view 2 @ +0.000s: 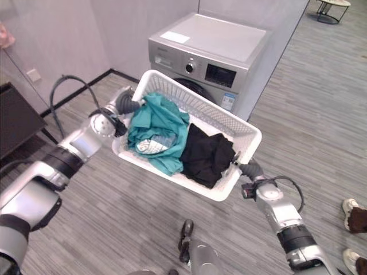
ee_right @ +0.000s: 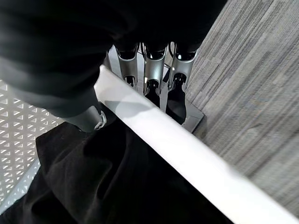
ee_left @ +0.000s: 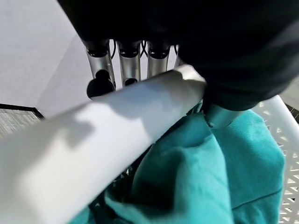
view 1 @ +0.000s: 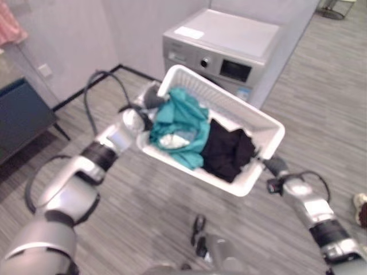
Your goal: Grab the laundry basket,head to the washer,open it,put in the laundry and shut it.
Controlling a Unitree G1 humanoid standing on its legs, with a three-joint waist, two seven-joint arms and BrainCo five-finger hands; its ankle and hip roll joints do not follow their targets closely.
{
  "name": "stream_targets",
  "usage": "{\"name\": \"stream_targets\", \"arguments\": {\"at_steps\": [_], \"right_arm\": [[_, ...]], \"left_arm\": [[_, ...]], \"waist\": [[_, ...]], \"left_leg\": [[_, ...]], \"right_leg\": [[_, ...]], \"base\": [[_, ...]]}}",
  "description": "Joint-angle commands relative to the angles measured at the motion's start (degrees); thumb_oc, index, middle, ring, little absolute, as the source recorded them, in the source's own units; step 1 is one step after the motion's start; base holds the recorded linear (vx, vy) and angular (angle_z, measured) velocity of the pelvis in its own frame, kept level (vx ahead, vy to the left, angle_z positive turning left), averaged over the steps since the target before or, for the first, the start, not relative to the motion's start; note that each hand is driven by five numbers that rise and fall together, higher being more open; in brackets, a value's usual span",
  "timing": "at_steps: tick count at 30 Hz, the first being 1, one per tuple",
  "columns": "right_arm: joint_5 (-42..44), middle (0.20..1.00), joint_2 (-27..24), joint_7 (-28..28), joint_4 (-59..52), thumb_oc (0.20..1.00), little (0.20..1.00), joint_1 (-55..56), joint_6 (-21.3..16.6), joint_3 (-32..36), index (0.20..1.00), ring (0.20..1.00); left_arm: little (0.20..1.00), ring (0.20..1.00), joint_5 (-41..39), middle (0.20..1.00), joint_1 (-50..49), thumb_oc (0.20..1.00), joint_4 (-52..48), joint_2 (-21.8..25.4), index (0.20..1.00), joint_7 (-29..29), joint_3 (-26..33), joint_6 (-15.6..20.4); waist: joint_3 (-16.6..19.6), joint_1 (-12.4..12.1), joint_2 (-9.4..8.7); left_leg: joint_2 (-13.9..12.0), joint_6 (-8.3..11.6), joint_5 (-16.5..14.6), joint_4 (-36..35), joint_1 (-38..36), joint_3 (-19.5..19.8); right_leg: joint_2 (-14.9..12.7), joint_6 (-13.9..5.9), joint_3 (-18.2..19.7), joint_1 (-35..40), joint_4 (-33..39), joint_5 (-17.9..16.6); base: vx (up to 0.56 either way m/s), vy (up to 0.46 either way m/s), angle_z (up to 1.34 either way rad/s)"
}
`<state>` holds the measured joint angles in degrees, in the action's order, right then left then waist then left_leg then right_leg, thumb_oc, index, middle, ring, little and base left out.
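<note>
A white lattice laundry basket (view 1: 229, 104) hangs in the air between my two hands, tilted, just in front of the grey front-loading washer (view 1: 229, 40). Inside lie a teal garment (view 1: 180, 123) on the left and a black garment (view 1: 229, 152) on the right. My left hand (view 1: 150, 100) is shut on the basket's left rim (ee_left: 117, 121), with its fingers (ee_left: 128, 60) curled over the edge beside the teal cloth (ee_left: 210, 177). My right hand (view 2: 251, 169) is shut on the right rim (ee_right: 177, 144), its fingers (ee_right: 154, 74) hooked over it above the black cloth (ee_right: 117, 186). The basket hides most of the washer's door.
A dark blue cabinet (view 1: 20, 117) stands against the wall at the left. A person's shoes (view 2: 355, 215) show on the grey plank floor at the far right. A small round table (view 2: 330, 8) stands far back right, and open floor runs along the washer's right side.
</note>
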<state>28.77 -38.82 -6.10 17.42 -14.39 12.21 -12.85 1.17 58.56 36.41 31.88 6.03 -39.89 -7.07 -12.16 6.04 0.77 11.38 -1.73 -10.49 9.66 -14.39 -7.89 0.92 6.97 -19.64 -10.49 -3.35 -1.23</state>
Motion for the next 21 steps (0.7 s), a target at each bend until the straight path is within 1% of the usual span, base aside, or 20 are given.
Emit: {"name": "stream_targets", "arguments": {"at_steps": [1, 2, 3, 4, 5, 6, 7, 8, 9, 11, 12, 13, 14, 15, 16, 18, 20, 21], "right_arm": [[1.1, 0.200, 1.1, 2.4, -4.9, 0.200, 0.200, -8.3, -8.3, 3.7, 0.200, 0.200], [1.6, 0.200, 1.1, 2.5, -5.4, 0.200, 0.200, -8.2, -8.5, 3.5, 0.200, 0.200], [2.3, 0.200, 1.1, 2.5, -5.7, 0.200, 0.200, -8.1, -8.7, 3.2, 0.200, 0.200], [3.0, 0.200, 0.6, 2.2, -6.0, 0.200, 0.200, -8.0, -8.9, 3.4, 0.200, 0.200], [3.0, 0.200, 0.3, 2.1, -6.2, 0.200, 0.200, -8.3, -9.0, 3.3, 0.200, 0.200], [2.7, 0.200, 0.1, 2.0, -7.1, 0.200, 0.200, -9.1, -9.1, 2.5, 0.200, 0.200], [2.7, 0.200, 0.1, 2.0, -7.2, 0.200, 0.200, -9.1, -9.1, 2.5, 0.200, 0.200], [2.3, 0.200, -0.2, 1.4, -8.1, 0.200, 0.200, -9.5, -9.0, 2.0, 0.200, 0.200], [2.1, 0.200, -0.4, 1.2, -8.7, 0.200, 0.200, -9.4, -8.9, 2.2, 0.200, 0.200], [1.9, 0.200, -0.5, 1.3, -9.9, 0.200, 0.200, -8.7, -8.8, 2.6, 0.200, 0.200], [1.5, 0.200, -0.5, 1.5, -10.1, 0.200, 0.200, -8.7, -8.7, 2.6, 0.200, 0.200], [1.3, 0.200, -0.3, 1.7, -10.0, 0.200, 0.200, -8.9, -8.9, 2.1, 0.200, 0.200], [1.1, 0.200, -0.2, 1.7, -10.0, 0.200, 0.200, -8.9, -9.0, 2.0, 0.200, 0.200], [0.7, 0.200, 0.1, 1.9, -9.8, 0.200, 0.200, -9.4, -9.3, 1.2, 0.200, 0.200], [0.7, 0.200, 0.1, 1.9, -9.8, 0.200, 0.200, -9.5, -9.3, 1.2, 0.200, 0.200], [0.7, 0.200, 0.4, 1.8, -9.8, 0.200, 0.200, -10.3, -9.5, 0.8, 0.200, 0.200], [0.8, 0.200, 0.8, 1.7, -9.6, 0.200, 0.200, -11.5, -9.8, 0.1, 0.200, 0.200], [0.8, 0.200, 1.0, 1.8, -9.4, 0.200, 0.200, -12.7, -9.9, -0.2, 0.200, 0.200]], "left_arm": [[0.200, 0.200, 2.2, 0.200, 4.7, 0.200, -4.3, -4.5, 0.200, -0.1, -1.6, 6.2], [0.200, 0.200, 2.2, 0.200, 4.4, 0.200, -4.2, -4.6, 0.200, -0.3, -1.6, 6.2], [0.200, 0.200, 2.2, 0.200, 3.9, 0.200, -4.3, -4.2, 0.200, -0.3, -1.3, 6.4], [0.200, 0.200, 2.0, 0.200, 3.5, 0.200, -4.8, -3.0, 0.200, -0.7, -1.6, 6.1], [0.200, 0.200, 1.6, 0.200, 3.6, 0.200, -5.2, -2.2, 0.200, -0.8, -1.6, 5.9], [0.200, 0.200, 0.7, 0.200, 4.1, 0.200, -6.3, -1.1, 0.200, -0.7, -1.5, 5.5], [0.200, 0.200, 0.6, 0.200, 4.1, 0.200, -6.5, -0.9, 0.200, -0.8, -1.5, 5.4], [0.200, 0.200, -0.3, 0.200, 4.7, 0.200, -7.0, -0.8, 0.200, -0.5, -1.5, 5.2], [0.200, 0.200, -0.7, 0.200, 5.4, 0.200, -7.2, -1.0, 0.200, -0.4, -1.7, 5.0], [0.200, 0.200, -0.6, 0.200, 6.6, 0.200, -7.4, -2.1, 0.200, -0.4, -1.8, 5.0], [0.200, 0.200, -0.5, 0.200, 6.9, 0.200, -7.7, -2.3, 0.200, -0.4, -1.8, 5.0], [0.200, 0.200, -0.4, 0.200, 7.6, 0.200, -7.5, -3.1, 0.200, -0.2, -1.9, 5.2], [0.200, 0.200, -0.3, 0.200, 7.5, 0.200, -7.6, -3.1, 0.200, 0.0, -1.9, 5.4], [0.200, 0.200, -0.2, 0.200, 7.6, 0.200, -7.6, -3.3, 0.200, 0.5, -2.1, 5.8], [0.200, 0.200, -0.2, 0.200, 7.7, 0.200, -7.5, -3.3, 0.200, 0.6, -2.2, 5.9], [0.200, 0.200, -0.1, 0.200, 7.8, 0.200, -7.6, -3.0, 0.200, 0.8, -2.4, 6.0], [0.200, 0.200, 0.2, 0.200, 8.2, 0.200, -7.5, -2.6, 0.200, 1.1, -2.9, 6.2], [0.200, 0.200, 0.6, 0.200, 8.7, 0.200, -7.4, -3.0, 0.200, 1.2, -2.9, 6.4]], "waist": [[6.3, -3.3, -2.72], [6.8, -3.1, -2.40], [7.3, -3.0, -1.99], [7.4, -2.9, -2.22], [7.1, -3.2, -2.59], [6.4, -4.1, -3.48], [6.0, -4.2, -3.59], [5.0, -5.6, -4.82], [4.6, -5.9, -5.05], [3.9, -6.6, -6.19], [3.6, -6.9, -6.91], [3.6, -7.2, -7.19], [3.5, -7.8, -7.35], [3.4, -9.5, -6.90], [3.4, -9.4, -7.01], [3.2, -10.3, -6.46], [3.0, -11.1, -5.94], [4.3, -11.0, -4.96]], "left_leg": [[-15.2, 2.87, 0.4, 8.6, 2.7, -0.2], [-16.3, 3.74, 2.2, 10.8, 2.7, 0.2], [-18.0, 4.66, 4.8, 12.9, 2.4, 0.4], [-22.0, 5.92, 12.4, 22.3, 5.3, 0.6], [-23.8, 5.83, 15.5, 28.5, 7.8, 1.3], [-25.8, 5.00, 17.4, 36.3, 11.5, 3.4], [-26.2, 4.59, 17.5, 37.3, 12.2, 3.0], [-27.3, 4.35, 16.0, 39.8, 16.8, 3.5], [-27.8, 4.12, 14.4, 39.3, 19.3, 3.9], [-27.2, 3.88, 11.8, 33.3, 22.2, 3.1], [-27.0, 3.28, 12.7, 29.4, 22.7, 1.5], [-26.1, 3.70, 12.4, 21.8, 22.6, 1.3], [-24.8, 3.97, 12.7, 16.9, 23.0, 2.2], [-20.9, 5.43, 13.8, 3.4, 22.4, 7.2], [-20.7, 5.37, 14.3, 2.8, 22.3, 7.3], [-18.9, 5.96, 15.2, -0.6, 23.1, 10.7], [-17.3, 6.23, 15.1, -1.0, 23.4, 13.8], [-17.9, 6.12, 14.6, -3.6, 20.8, 13.5]], "right_leg": [[-8.2, -14.21, 3.4, 4.5, 2.7, -2.2], [-6.8, -13.31, 3.2, 5.7, 2.3, -1.7], [-5.1, -12.29, 3.4, 6.8, 1.9, -0.6], [-2.6, -9.51, 3.6, 9.2, 2.1, 1.5], [-1.6, -8.08, 3.4, 10.5, 2.3, 2.3], [0.3, -6.04, 4.4, 12.6, 2.6, 3.9], [0.3, -5.50, 3.9, 12.4, 2.6, 3.5], [1.2, -5.01, 4.7, 15.1, 3.0, 5.0], [1.4, -5.25, 4.8, 15.8, 3.1, 5.6], [0.7, -5.97, 4.8, 16.9, 3.1, 6.2], [-0.1, -5.97, 4.3, 16.7, 3.2, 5.4], [-0.5, -6.65, 4.3, 17.2, 3.3, 5.8], [-0.9, -6.97, 4.4, 17.6, 3.1, 6.0], [-1.0, -7.64, 5.5, 18.8, 2.3, 7.2], [-1.1, -7.64, 5.3, 18.7, 2.3, 7.1], [-1.0, -7.54, 6.3, 19.5, 1.3, 8.1], [-1.1, -7.50, 7.6, 19.8, -0.3, 9.3], [-0.9, -8.16, 7.7, 20.1, -0.8, 10.8]], "base": [[0.40, -0.231, 0.38], [0.43, -0.282, 0.23], [0.47, -0.434, 0.08], [0.39, -0.463, 0.05], [0.44, -0.601, -0.10], [0.21, -0.376, -0.28], [0.33, -0.441, -0.41], [0.17, -0.227, -0.57], [0.30, -0.241, -0.45], [0.14, -0.040, -0.24], [0.11, 0.033, -0.08], [0.10, 0.063, -0.11], [0.30, 0.175, -0.11], [0.23, 0.140, -0.11], [0.23, 0.154, -0.06], [0.13, 0.096, -0.38], [0.17, 0.170, -0.90], [0.16, 0.167, -0.81]]}}
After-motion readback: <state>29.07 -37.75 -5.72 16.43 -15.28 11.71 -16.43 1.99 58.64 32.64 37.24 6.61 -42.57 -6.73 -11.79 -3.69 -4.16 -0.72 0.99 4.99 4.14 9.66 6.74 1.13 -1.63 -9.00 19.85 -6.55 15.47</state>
